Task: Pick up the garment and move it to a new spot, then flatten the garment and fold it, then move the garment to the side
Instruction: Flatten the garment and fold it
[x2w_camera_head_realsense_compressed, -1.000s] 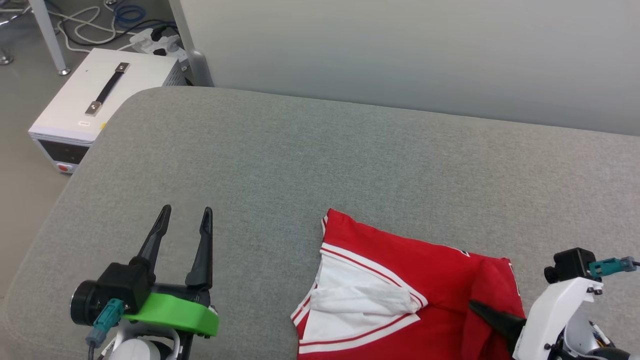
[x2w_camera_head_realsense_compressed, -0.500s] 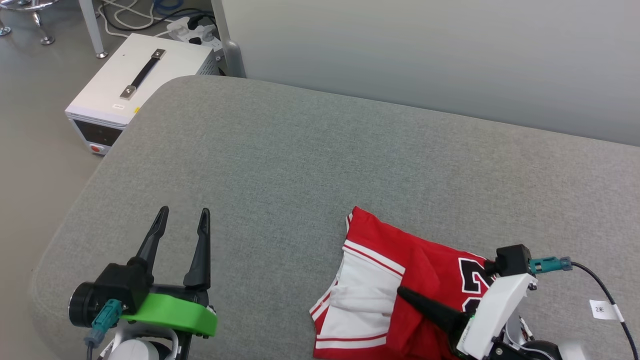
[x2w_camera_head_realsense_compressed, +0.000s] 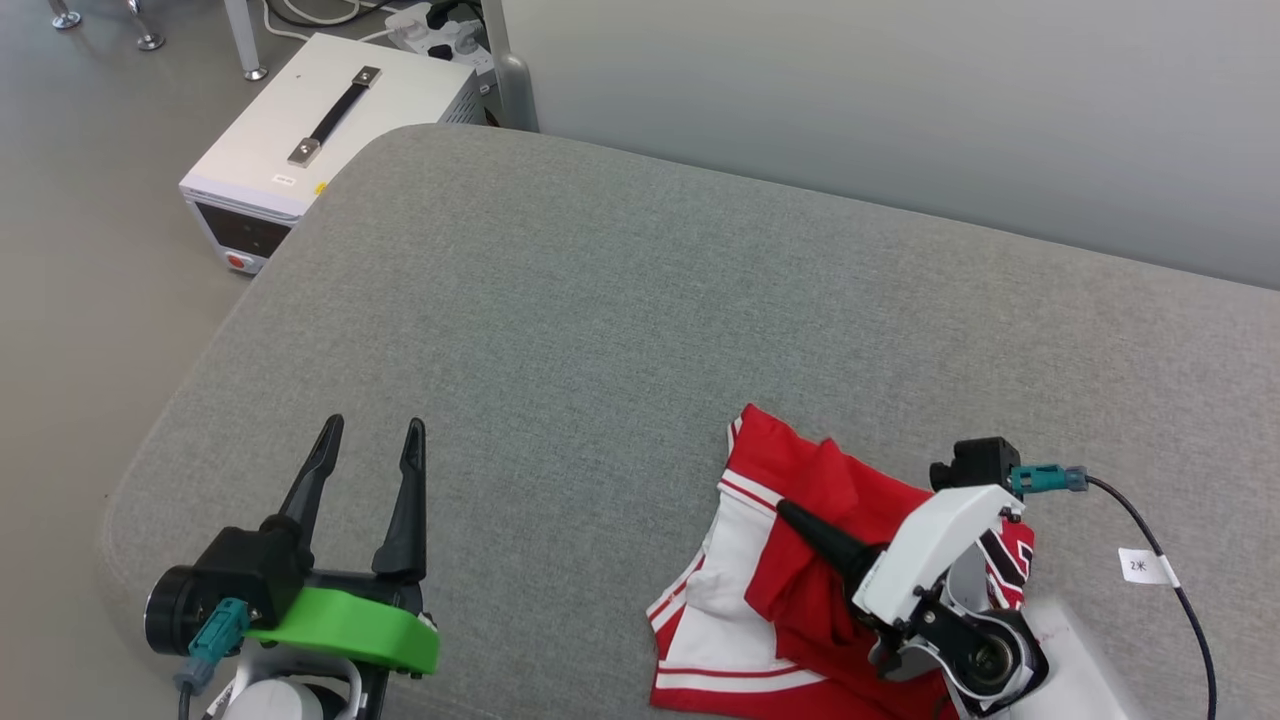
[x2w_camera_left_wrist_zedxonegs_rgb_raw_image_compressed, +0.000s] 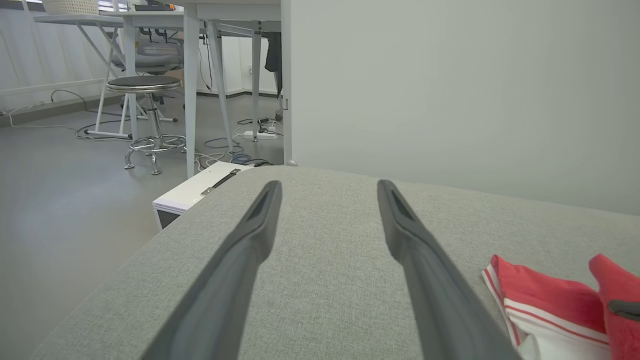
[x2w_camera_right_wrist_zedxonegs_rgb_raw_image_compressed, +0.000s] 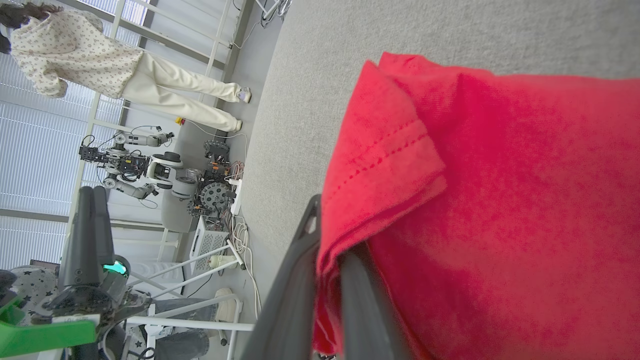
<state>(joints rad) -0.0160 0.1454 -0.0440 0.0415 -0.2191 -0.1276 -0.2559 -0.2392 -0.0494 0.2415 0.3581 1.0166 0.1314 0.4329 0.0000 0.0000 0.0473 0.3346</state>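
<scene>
The garment (x2w_camera_head_realsense_compressed: 835, 480) lies bunched on the grey fabric-topped desk (x2w_camera_head_realsense_compressed: 600, 330), down toward 5 o'clock from where the robot's head looks. Its red cloth is rumpled over a white sleeve with red-striped trim. A scrap of black-and-white lettering peeks out at its 3 o'clock edge, just beside the right arm's white wrist.

The right tool (x2w_camera_head_realsense_compressed: 785, 510) reaches in from 4 o'clock and points toward 10 o'clock. Its two dark fingers (x2w_camera_right_wrist_zedxonegs_rgb_raw_image_compressed: 295, 285) are pressed together on a raised fold of the red cloth. Seen from that wrist, a stitched hem drapes over and between them, so the garment is pinched tight.

The left tool (x2w_camera_head_realsense_compressed: 374, 424) sits at 7 o'clock, well apart from the garment. Its fingers are spread wide, point toward 12 o'clock and are empty, with bare grey fabric beneath them.

On the floor at 11 o'clock, just past the desk's rounded corner, stands a white box (x2w_camera_head_realsense_compressed: 340, 110) with a black carry handle. A pale wall (x2w_camera_head_realsense_compressed: 900, 120) runs along the desk's far edge at 12 o'clock. A black cable (x2w_camera_head_realsense_compressed: 1175, 590) with a small white tag trails from the right wrist toward 4 o'clock. Through the right wrist camera, a person (x2w_camera_right_wrist_zedxonegs_rgb_raw_image_compressed: 75, 65) in a patterned top and pale trousers stands some way off across the room.
</scene>
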